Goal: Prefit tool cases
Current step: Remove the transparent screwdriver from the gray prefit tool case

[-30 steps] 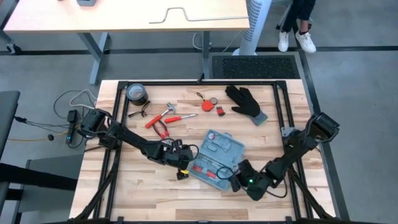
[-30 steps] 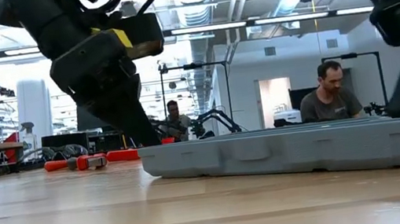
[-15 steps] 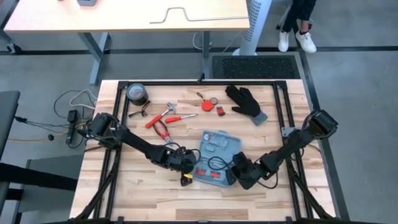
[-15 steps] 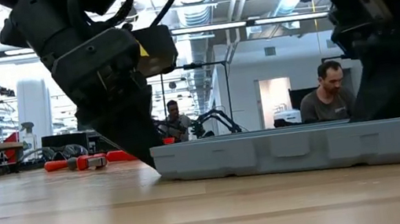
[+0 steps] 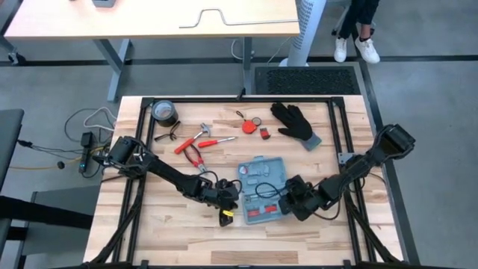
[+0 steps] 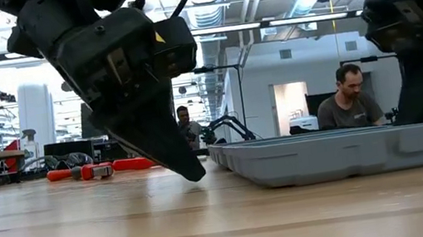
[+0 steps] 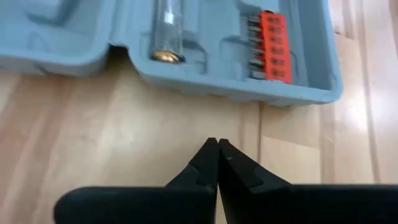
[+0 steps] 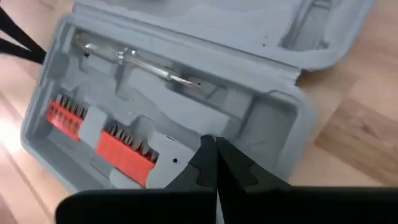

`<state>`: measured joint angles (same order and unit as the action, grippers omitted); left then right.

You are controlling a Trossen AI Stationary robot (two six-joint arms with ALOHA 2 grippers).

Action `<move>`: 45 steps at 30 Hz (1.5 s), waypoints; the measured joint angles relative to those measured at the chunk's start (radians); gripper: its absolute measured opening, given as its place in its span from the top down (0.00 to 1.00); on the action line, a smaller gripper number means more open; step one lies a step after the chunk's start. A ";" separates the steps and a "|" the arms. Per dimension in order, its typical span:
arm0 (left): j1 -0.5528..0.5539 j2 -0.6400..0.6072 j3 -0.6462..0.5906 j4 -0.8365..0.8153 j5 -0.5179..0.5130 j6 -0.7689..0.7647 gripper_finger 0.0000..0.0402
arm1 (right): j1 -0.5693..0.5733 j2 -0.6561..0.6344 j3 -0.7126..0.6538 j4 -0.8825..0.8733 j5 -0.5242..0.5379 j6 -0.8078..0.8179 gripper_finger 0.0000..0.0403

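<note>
Case (image 5: 260,188): open, flat on tabletop (image 5: 164,228), front centre, bit racks seated. Left gripper (image 5: 230,200) beside its left edge, right gripper (image 5: 287,202) over its right edge; both fingers together. Step: positioning. Next: likely nudge square.

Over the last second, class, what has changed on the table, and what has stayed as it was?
The open tool case has turned on the table, from slanting to nearly square with its edges. The left gripper, fingers shut, has shifted along the case's left side. The right gripper, also shut, has shifted a little along the case's right side. The glove, tape roll and loose tools stayed put.
</note>
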<state>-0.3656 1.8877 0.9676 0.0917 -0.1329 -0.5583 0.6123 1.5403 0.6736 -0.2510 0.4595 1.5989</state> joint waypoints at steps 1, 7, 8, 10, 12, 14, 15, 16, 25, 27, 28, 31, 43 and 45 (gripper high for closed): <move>0.000 0.000 0.000 0.000 -0.002 0.004 1.00 | -0.008 -0.004 -0.004 0.003 0.000 -0.004 0.99; 0.002 -0.001 0.000 -0.002 -0.005 0.011 1.00 | -0.054 -0.051 -0.029 0.020 0.001 -0.068 0.99; 0.003 -0.001 0.000 -0.002 -0.008 0.012 1.00 | -0.062 -0.061 -0.030 0.022 0.002 -0.089 0.99; 0.005 -0.002 0.000 -0.002 -0.010 0.012 1.00 | -0.077 -0.084 -0.030 0.042 0.000 -0.137 0.99; 0.008 -0.002 0.000 -0.002 -0.015 0.012 1.00 | -0.097 -0.102 -0.030 0.043 -0.014 -0.185 0.99; 0.012 -0.002 0.000 -0.002 -0.020 0.015 1.00 | -0.123 -0.102 -0.030 0.039 -0.045 -0.217 0.99; 0.014 -0.002 0.000 -0.002 -0.020 0.016 1.00 | -0.136 -0.096 -0.030 0.040 -0.068 -0.232 0.99; 0.017 -0.002 0.000 -0.002 -0.020 0.015 1.00 | -0.148 -0.087 -0.030 0.044 -0.089 -0.249 0.99; 0.024 -0.002 0.000 0.005 -0.021 0.016 1.00 | -0.214 -0.001 -0.025 0.105 -0.164 -0.318 0.99; 0.024 -0.003 0.000 0.005 -0.022 0.020 1.00 | -0.224 0.000 -0.025 0.112 -0.169 -0.328 0.99; 0.024 -0.003 0.000 0.005 -0.022 0.024 1.00 | -0.230 0.000 -0.025 0.113 -0.173 -0.333 0.99; 0.024 -0.003 0.000 0.005 -0.022 0.036 1.00 | -0.251 0.000 -0.025 0.109 -0.182 -0.344 0.99; 0.033 -0.004 0.000 -0.039 -0.042 0.076 1.00 | -0.290 -0.008 -0.029 0.132 -0.165 -0.401 1.00; 0.034 -0.005 -0.002 -0.045 -0.044 0.083 1.00 | -0.294 -0.009 -0.029 0.125 -0.166 -0.403 1.00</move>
<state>-0.3315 1.8828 0.9659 0.0465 -0.1764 -0.4756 0.3178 1.5314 0.6441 -0.1258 0.2935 1.1957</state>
